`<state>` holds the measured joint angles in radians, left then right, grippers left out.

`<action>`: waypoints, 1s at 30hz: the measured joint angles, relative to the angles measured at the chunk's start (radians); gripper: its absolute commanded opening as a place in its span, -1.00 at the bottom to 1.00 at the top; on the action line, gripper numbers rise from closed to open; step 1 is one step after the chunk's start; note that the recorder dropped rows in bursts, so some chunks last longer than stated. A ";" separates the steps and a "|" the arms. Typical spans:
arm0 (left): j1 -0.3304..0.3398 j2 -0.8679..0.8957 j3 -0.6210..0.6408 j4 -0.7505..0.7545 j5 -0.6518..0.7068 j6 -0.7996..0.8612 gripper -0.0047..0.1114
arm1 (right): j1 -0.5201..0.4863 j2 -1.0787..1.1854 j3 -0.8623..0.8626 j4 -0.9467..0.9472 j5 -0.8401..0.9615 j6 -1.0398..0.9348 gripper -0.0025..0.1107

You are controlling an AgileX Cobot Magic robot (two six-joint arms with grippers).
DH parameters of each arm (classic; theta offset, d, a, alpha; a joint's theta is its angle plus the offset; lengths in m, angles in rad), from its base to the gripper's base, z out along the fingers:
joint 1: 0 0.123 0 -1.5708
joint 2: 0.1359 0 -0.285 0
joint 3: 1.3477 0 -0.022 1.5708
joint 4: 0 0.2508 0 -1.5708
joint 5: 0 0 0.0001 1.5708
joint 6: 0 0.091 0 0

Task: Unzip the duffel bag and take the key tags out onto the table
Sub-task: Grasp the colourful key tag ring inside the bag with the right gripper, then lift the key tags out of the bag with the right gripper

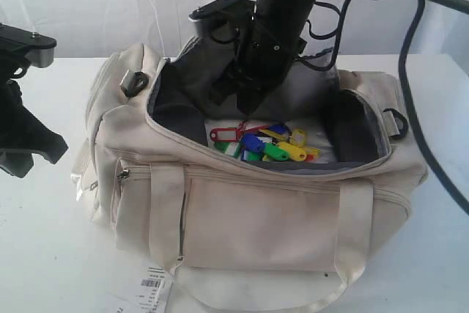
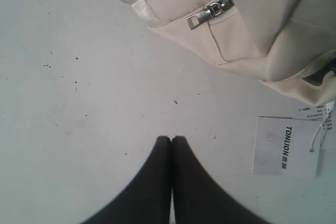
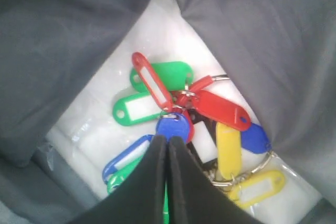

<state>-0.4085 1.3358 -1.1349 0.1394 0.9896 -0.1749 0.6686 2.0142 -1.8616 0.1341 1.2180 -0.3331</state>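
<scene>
One table [image 1: 44, 254], white. One duffel bag [image 1: 256, 218] sits on it, main zip open and the grey lining showing. One bunch of key tags [image 3: 178, 114] lies inside on the bag's pale floor. I count at least two each of green, red, blue and yellow.

Two grippers. The right gripper [image 3: 168, 140] is down inside the bag, fingers pressed together with the tips above the key tags; I can't tell if anything is pinched. The left gripper [image 2: 171, 139] is closed and empty over bare table beside the bag.

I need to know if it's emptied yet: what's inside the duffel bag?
The key tags lie on a white sheet in the open duffel bag, the shut right gripper above them. The arm and grey lining hide the rest.
</scene>
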 measured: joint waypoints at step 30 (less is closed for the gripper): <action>0.000 0.000 0.000 0.000 0.000 0.000 -0.92 | -0.002 0.178 -0.012 0.044 -0.022 0.063 -0.96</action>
<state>-0.4085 1.3358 -1.1349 0.1394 0.9896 -0.1749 0.6668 2.1924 -1.8734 0.1776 1.1956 -0.2701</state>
